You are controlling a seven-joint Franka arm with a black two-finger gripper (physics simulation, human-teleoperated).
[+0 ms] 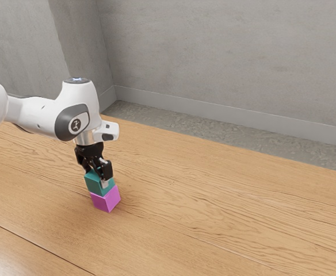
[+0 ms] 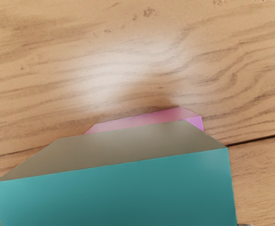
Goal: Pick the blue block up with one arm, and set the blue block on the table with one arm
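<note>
The black gripper (image 1: 99,177) is closed on the blue block (image 1: 97,184), its two fingers pressed to opposite sides, spread only by the block's width. The cube, teal-blue, smooth and flat-faced with crisp edges, sits between the fingertips and on top of the pink block (image 1: 105,201), a similarly smooth cube directly below the gripper. Beneath both blocks is the wooden table (image 1: 214,201), light brown with wavy grain and dark seams.
</note>
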